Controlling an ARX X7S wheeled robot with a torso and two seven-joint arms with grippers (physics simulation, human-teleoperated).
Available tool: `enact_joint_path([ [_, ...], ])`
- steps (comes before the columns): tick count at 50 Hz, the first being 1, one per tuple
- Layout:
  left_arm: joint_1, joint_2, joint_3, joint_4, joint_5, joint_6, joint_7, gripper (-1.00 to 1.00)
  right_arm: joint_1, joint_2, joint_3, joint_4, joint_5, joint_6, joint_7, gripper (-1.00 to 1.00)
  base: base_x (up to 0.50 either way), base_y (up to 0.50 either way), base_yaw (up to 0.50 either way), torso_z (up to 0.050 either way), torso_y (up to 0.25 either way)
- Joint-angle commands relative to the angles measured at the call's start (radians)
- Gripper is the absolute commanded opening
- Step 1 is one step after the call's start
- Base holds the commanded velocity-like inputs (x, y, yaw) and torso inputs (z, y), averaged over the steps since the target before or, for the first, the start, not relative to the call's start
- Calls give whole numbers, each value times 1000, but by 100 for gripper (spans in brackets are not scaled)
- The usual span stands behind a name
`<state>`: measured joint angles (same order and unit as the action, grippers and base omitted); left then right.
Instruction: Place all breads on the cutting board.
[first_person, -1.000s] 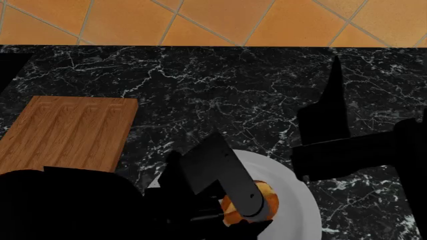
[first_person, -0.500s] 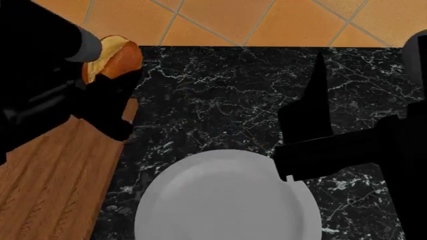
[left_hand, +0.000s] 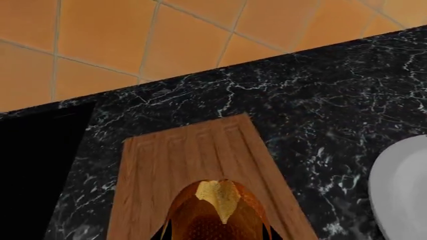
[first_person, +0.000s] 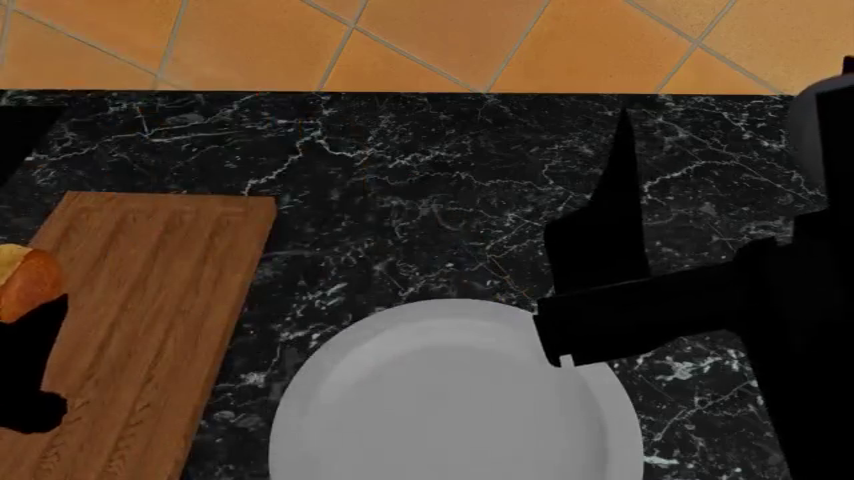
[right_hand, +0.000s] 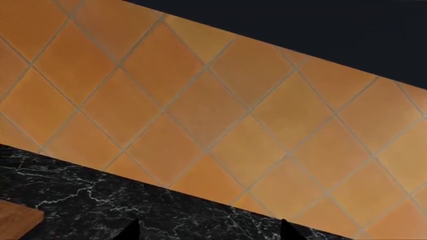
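**Left tool holding roll over cutting board**

The left tool (left_hand: 215, 235) is clamped on the round roll (left_hand: 215, 212), its yellowish split top visible. The roll hangs above the cutting board (first_person: 147, 310), at the board's left edge in the head view. A white plate (first_person: 454, 400) lies on the black marble tabletop (first_person: 427, 190) beside the board. The right tool (right_hand: 210, 235) shows only two finger tips set apart, with nothing between them.

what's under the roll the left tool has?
The cutting board: in the left wrist view the round roll sits over its grooved wood, with black marble counter beyond. Whether the roll touches the board is hidden; the left tool's tips barely show.
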<state>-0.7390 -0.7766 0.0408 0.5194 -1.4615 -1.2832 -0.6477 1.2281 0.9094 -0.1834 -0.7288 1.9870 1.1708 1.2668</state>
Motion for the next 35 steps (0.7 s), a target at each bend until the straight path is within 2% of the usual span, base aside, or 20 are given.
enact_joint_path([
  [1,185,-56,-121,20,42,52,57,-100,-17,-23,44,15,-38,-5,-46,100,0,0,0,0,0],
  [12,302,-60,-98,-56,201,130,160,-100,1,-29,22,20,-37,-7,-39,100,0,0,0,0,0],
  [23,232,-7,36,-115,298,142,218,-100,33,-28,-5,25,-17,-11,-19,100,0,0,0,0,0],
  [29,213,16,18,-96,279,143,170,-100,32,-18,-1,23,-13,-17,-21,100,0,0,0,0,0],
  [30,194,5,7,13,242,130,141,100,25,-17,1,18,-13,-18,-21,100,0,0,0,0,0],
  [35,146,-12,-95,90,43,89,-22,100,11,-13,7,10,-14,-25,-24,100,0,0,0,0,0],
])
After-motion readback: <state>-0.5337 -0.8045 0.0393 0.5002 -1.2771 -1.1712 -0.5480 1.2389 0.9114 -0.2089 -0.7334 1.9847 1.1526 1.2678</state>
